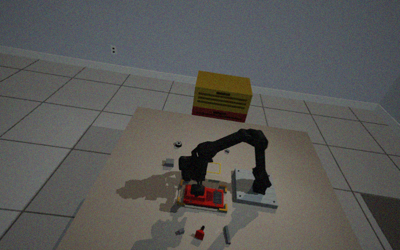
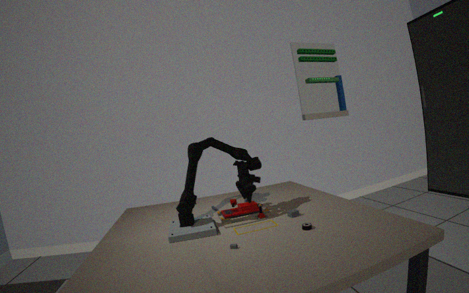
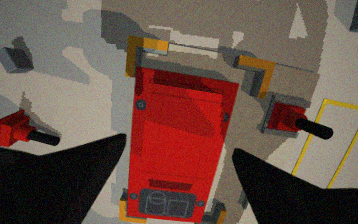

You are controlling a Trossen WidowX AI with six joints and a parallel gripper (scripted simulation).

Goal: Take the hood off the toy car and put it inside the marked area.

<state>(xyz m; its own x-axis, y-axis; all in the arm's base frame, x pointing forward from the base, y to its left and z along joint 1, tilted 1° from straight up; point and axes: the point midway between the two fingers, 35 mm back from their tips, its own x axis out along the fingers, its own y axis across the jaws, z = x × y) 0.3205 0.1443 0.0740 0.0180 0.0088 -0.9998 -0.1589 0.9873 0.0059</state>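
Note:
The red toy car (image 1: 208,196) (image 2: 228,213) sits between yellow corner brackets. Its hood (image 3: 175,135) is the raised red part, still on the car. My gripper (image 3: 181,146) (image 2: 248,199) is open and empty, pointing down over the car. In the wrist view its fingertips stand on either side of the red body, with gaps beside it; whether they are level with the hood I cannot tell. In the top view the arm and gripper hide part of the hood. The marked area is a yellow outline (image 1: 220,168) (image 2: 238,233) (image 3: 299,160) on the table beside the car.
A red piece with a black stem (image 3: 286,116) (image 2: 261,216) stands between car and outline. Another such piece (image 1: 199,235) (image 3: 12,125) is on the car's other side, near a grey bar (image 1: 226,235). A grey block (image 1: 169,162) (image 2: 293,213) and a wheel (image 1: 178,144) (image 2: 306,226) lie farther off.

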